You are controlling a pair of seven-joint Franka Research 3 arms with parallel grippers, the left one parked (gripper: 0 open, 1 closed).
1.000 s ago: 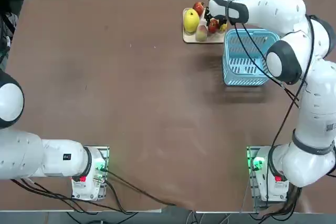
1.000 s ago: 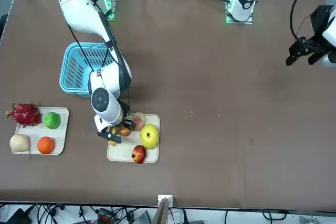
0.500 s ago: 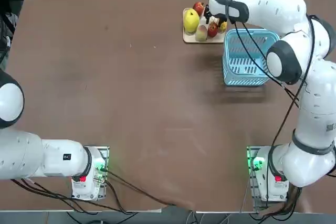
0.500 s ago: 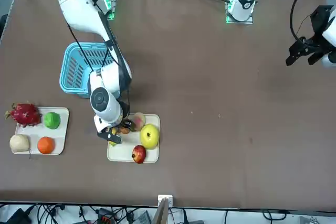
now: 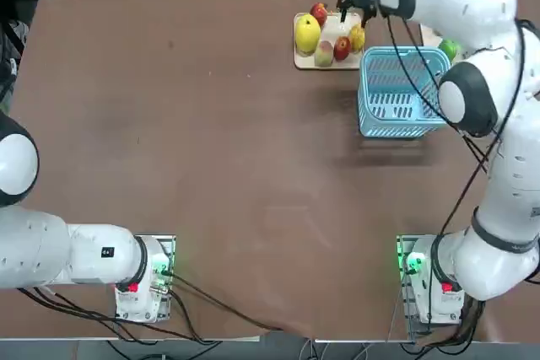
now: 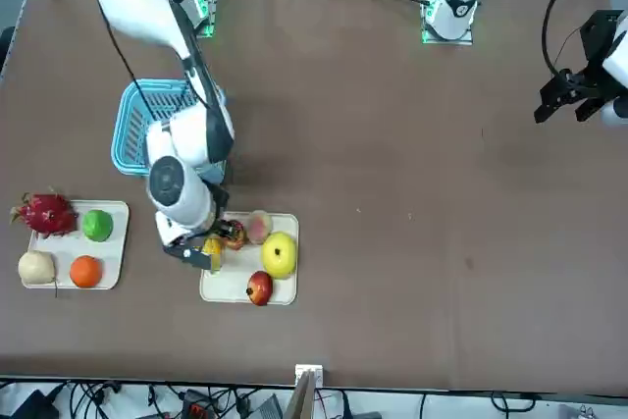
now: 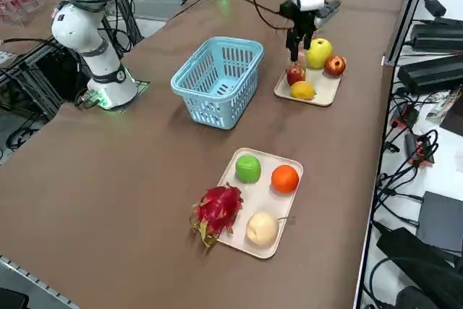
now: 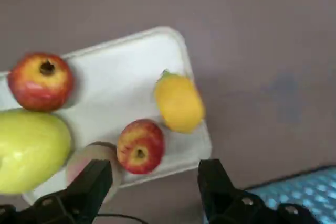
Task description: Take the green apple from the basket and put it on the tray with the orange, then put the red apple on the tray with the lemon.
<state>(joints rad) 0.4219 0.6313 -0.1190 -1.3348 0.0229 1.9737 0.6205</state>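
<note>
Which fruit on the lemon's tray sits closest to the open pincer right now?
The red apple with the yellow-orange patch, just beyond the right pincer, beside the lemon. The darker red fruit lies at the tray's far corner.

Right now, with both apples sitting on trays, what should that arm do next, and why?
Probably just lift clear and pull back. The right gripper is open and empty above the red apple, which rests beside the lemon; the green apple sits by the orange.
</note>
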